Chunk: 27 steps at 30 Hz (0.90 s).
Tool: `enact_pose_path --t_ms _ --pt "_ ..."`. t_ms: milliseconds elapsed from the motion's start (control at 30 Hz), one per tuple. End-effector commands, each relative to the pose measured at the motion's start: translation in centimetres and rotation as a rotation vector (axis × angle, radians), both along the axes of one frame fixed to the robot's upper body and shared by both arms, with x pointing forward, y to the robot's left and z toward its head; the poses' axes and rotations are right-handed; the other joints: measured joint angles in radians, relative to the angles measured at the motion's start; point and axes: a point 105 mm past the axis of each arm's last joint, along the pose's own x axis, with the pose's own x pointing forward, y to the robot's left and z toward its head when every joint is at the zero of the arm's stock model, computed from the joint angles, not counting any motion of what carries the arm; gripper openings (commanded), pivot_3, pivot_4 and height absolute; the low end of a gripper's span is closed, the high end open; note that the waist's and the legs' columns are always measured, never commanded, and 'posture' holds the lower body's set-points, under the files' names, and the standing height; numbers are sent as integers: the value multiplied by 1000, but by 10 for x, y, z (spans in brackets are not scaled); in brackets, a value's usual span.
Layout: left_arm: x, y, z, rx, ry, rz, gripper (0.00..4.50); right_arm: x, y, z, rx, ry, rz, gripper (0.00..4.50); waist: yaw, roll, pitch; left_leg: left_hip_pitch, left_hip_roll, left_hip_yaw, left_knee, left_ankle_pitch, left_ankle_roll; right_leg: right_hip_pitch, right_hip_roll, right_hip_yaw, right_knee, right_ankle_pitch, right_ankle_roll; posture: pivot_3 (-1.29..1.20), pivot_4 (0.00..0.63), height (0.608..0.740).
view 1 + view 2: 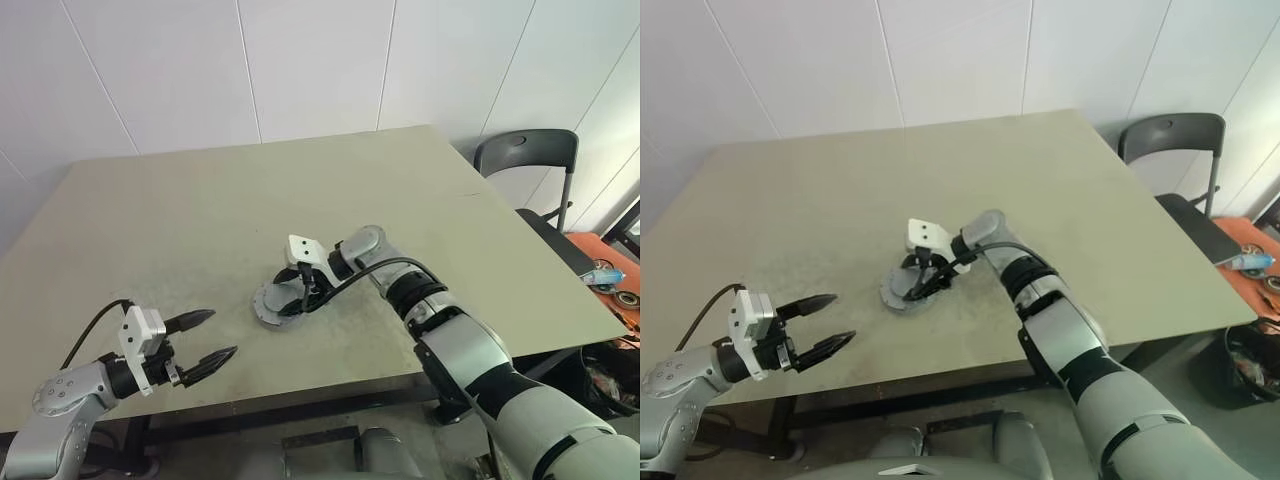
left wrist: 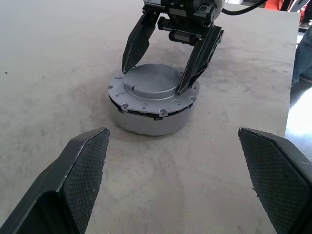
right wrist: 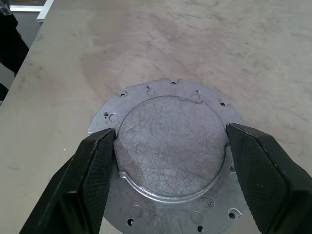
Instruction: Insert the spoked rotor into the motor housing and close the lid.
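Right pincer (image 2: 162, 68) grasps the lid's (image 3: 171, 146) raised centre atop the motor housing (image 2: 151, 122); left pincer (image 1: 205, 343), released, waits at seven o'clock on the worktop (image 1: 200, 220)

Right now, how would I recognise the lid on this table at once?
Look at the grey-green table, near its front edge. The lid is the round silvery plate topping a short grey drum, with small holes around its rim and a raised scratched centre. The right gripper straddles that raised centre with its black fingers.

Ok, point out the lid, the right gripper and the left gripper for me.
lid (image 3: 170, 146), right wrist view, centre of its raised round face.
right gripper (image 2: 158, 62), left wrist view, midway between its fingertips at the lid's raised face.
left gripper (image 1: 213, 336), left eye view, midway between its fingertips.
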Motion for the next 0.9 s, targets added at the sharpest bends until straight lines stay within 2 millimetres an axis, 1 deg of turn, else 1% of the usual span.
enact_pose_path --t_ms 33,267,433,567,767,833,900 --pt "0 2 12 -2 -41 -2 4500 4 7 13 6 -40 8 3277 -1 0 0 0 0 0 0 0 0 0 0 0 0 0 0 0 0 740" --pt "-1 3 11 0 -37 -1 4500 5 6 10 -8 -47 -5 3277 0 0 0 0 0 0 0 0 0 0 0 0 0 0 0 0 0 740" --pt "-1 4 11 4 -37 0 4500 7 2 1 -50 -44 -30 3277 0 0 0 1 0 0 0 0 0 1 0 0 1 0 0 0 0 740" --pt "-1 4 10 8 -39 0 4500 6 0 -5 -78 -27 -36 3277 0 0 0 4 0 0 0 0 0 4 0 0 1 0 0 0 0 740" --pt "-2 7 7 22 -17 1 4500 3 -6 -12 -121 -24 -14 3277 -1 0 0 8 0 0 0 0 0 7 0 0 1 -1 -1 0 0 740" --pt "-3 7 6 29 -15 0 4500 4 -6 -13 -121 -30 -23 3277 -1 0 0 8 0 0 0 0 0 7 0 0 1 -1 -1 0 0 740" --pt "-3 8 6 30 -14 0 4500 1 1 -5 -61 26 -19 3277 -1 0 0 8 0 0 0 0 0 7 0 0 1 -1 -1 0 0 740"
